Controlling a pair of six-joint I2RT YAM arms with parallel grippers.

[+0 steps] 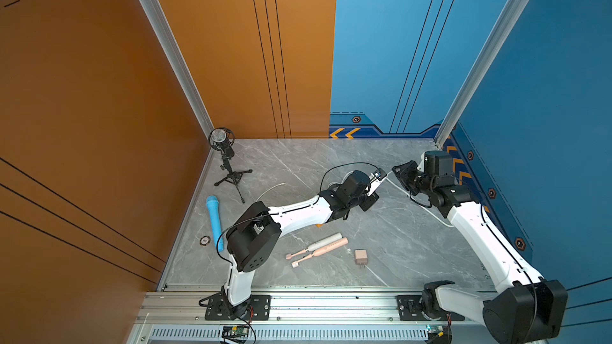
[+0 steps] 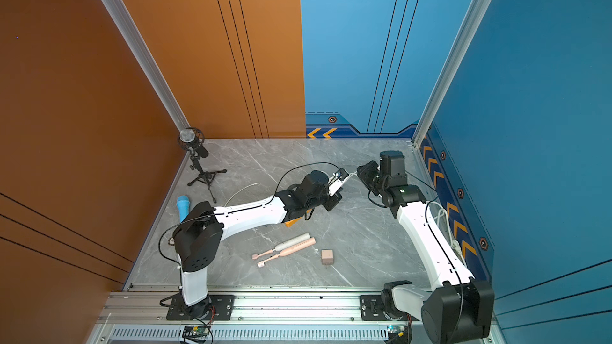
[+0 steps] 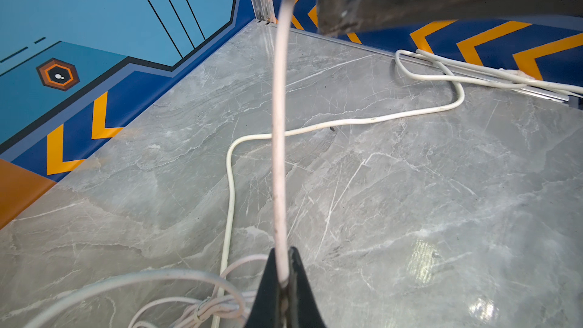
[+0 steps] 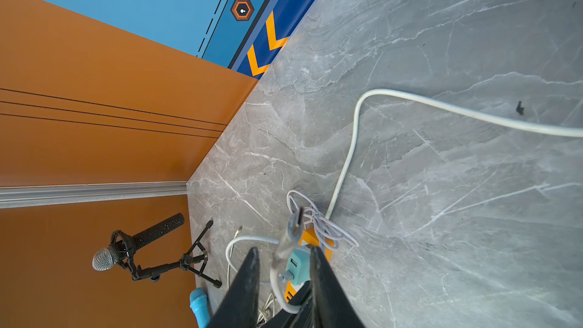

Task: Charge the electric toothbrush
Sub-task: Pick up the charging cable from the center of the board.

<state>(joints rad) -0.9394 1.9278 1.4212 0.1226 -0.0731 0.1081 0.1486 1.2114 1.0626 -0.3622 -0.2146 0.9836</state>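
left gripper (image 3: 284, 257) pinches the cable (image 3: 279, 121); right gripper (image 4: 283, 250) stands parted around its plug (image 4: 296, 219). toothbrushes (image 1: 328, 248) lie side by side on the table (image 1: 414, 243). cable looks light and limp; best gripped at the stiff plug.

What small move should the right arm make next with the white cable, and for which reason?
Probably close the right gripper on the white cable behind its plug: that end stands between the open jaws, not yet pinched, while the left gripper, shut on the same cable, steadies it.
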